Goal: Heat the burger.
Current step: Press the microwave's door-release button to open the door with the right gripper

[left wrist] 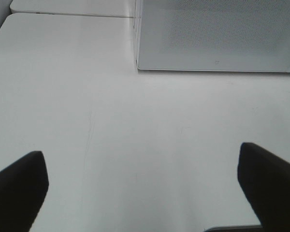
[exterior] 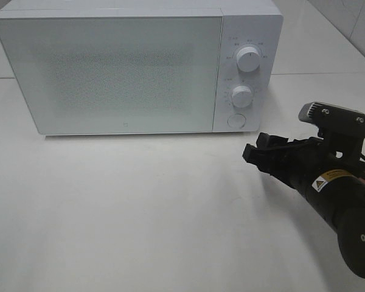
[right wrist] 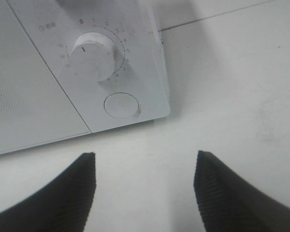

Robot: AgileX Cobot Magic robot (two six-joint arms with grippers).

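Microwave (exterior: 109, 67): white, door shut, on table (exterior: 140, 213). Right pincer (exterior: 255, 148): jaws apart, empty, near round button (right wrist: 121, 105). Left pincer (left wrist: 140, 157): spread wide, empty.

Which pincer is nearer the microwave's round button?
Right. The right pincer hovers just in front of the round button; the left pincer faces the microwave door at its far corner, further back.

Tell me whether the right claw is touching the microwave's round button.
Apart. The right wrist view shows a strip of bare table between the right claw and the round button.
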